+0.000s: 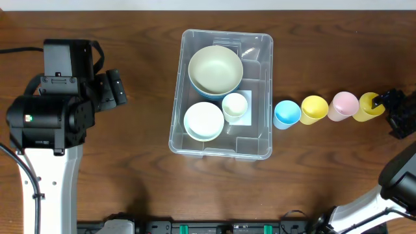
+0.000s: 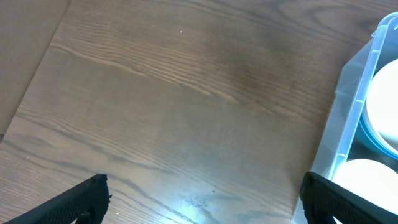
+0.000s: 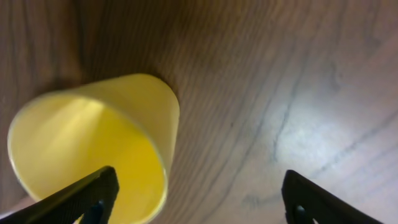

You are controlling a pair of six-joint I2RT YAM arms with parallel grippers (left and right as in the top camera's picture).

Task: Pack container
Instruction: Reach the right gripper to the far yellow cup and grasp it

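Observation:
A clear plastic container (image 1: 260, 140) stands mid-table. Inside it are a cream bowl (image 1: 215, 69) nested in a blue one, a white bowl (image 1: 203, 120) and a small cream cup (image 1: 234, 104). To its right stand a blue cup (image 1: 286, 114), a yellow cup (image 1: 314, 108), a pink cup (image 1: 343, 105) and another yellow cup (image 1: 368, 105) (image 3: 93, 140) in a row. My right gripper (image 1: 389, 104) (image 3: 199, 199) is open at that last cup, one finger over its mouth, the other over bare wood. My left gripper (image 1: 118, 88) (image 2: 205, 199) is open over bare table, left of the container (image 2: 351, 112).
The table's right edge lies close behind my right arm. Bare wood spreads between the left arm and the container, and along the front of the table.

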